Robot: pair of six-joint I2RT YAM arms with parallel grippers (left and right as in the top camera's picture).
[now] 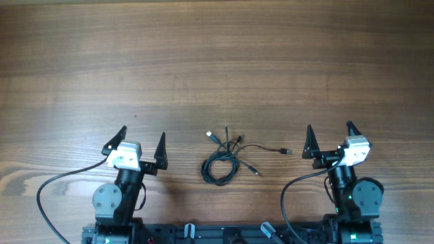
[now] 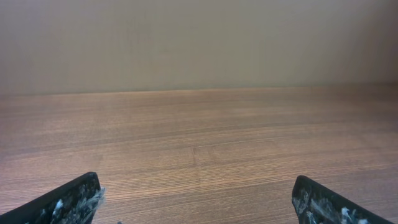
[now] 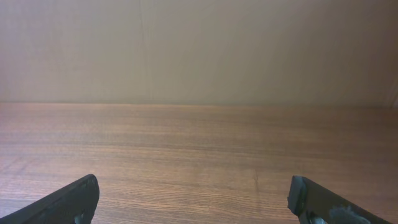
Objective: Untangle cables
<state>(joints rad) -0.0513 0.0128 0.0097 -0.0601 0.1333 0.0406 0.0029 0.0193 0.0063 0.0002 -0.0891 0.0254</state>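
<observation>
From overhead, the cables [image 1: 226, 157] lay on the wooden table [image 1: 217, 54] between the two arms, partly coiled in a loop, with the plug ends spread toward the right arm. The left gripper [image 1: 143, 132] and the right gripper [image 1: 329, 126] stood wide open and held nothing, both apart from the cables. In the left wrist view, the fingers [image 2: 71, 202] were spread wide over the wood. In the right wrist view, the fingers [image 3: 68, 202] were also wide apart.

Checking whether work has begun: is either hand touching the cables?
No, the overhead view shows the left hand and right hand both open and well clear of the cables.
</observation>
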